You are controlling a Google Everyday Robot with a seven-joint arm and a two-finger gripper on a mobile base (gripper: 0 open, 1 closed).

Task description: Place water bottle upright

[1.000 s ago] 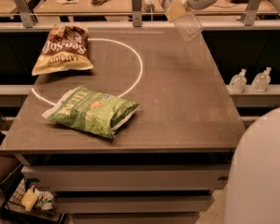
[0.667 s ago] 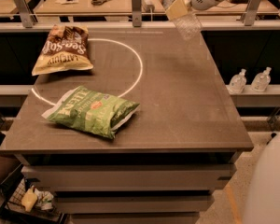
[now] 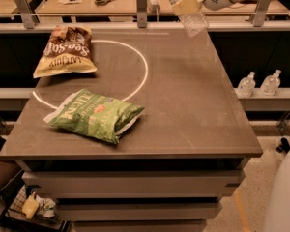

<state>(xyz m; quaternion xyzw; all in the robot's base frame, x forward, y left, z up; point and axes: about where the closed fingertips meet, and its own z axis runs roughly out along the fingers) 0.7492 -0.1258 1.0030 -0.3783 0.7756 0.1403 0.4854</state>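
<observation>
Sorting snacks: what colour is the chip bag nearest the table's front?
Chip bag is green, camera view; gripper holds water bottle above table's far edge.

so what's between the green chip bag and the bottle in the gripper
Camera view: only bare table and the white circle line lie between green chip bag and water bottle, which the gripper holds above the far edge.

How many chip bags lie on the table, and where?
2. The brown chip bag lies far left on the table; the green chip bag nearer, front left. The gripper holds the water bottle above the far right edge.
</observation>
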